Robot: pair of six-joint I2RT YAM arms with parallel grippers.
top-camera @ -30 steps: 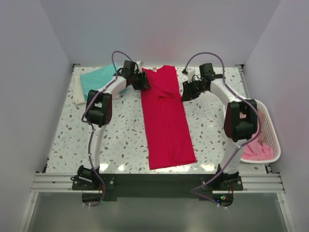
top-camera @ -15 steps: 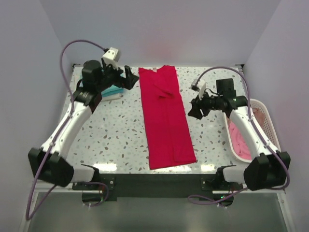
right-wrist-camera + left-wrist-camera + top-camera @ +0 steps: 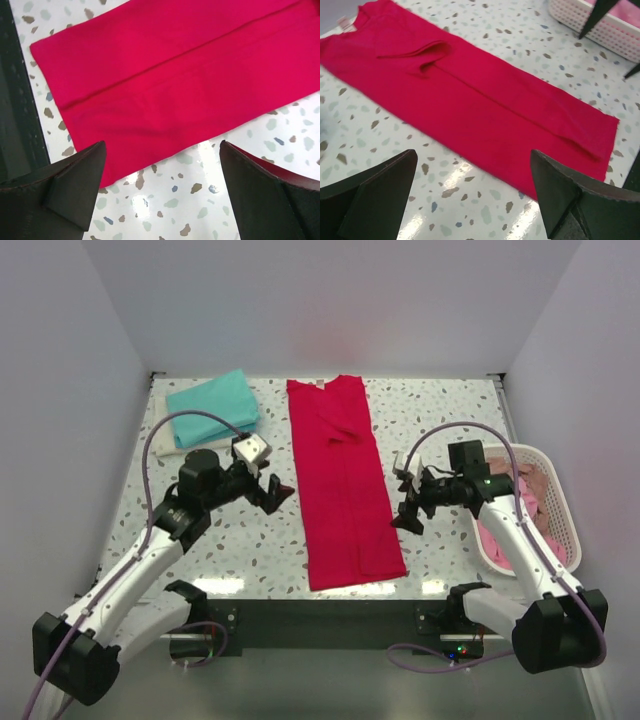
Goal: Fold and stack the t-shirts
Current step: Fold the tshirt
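Far-left stack: a folded teal t-shirt (image 3: 212, 405) is lying on a cream t-shirt (image 3: 166, 438) in the counter's (image 3: 440, 430) far corner; I am judging these two done.
Left tool: I am holding my left tool (image 3: 272, 492) wide and empty, just beside the red shirt's left edge.
Middle: the crimson t-shirt (image 3: 343, 490) is lying as a long narrow strip with its sleeves tucked in; the crosswise folds and the stacking are waiting.
Right tool: I am holding my right tool (image 3: 408, 508) wide and empty, near the hem end.
Right: pink t-shirts (image 3: 497, 537) are sitting crumpled in the white mesh basket (image 3: 566, 540), not yet folded.
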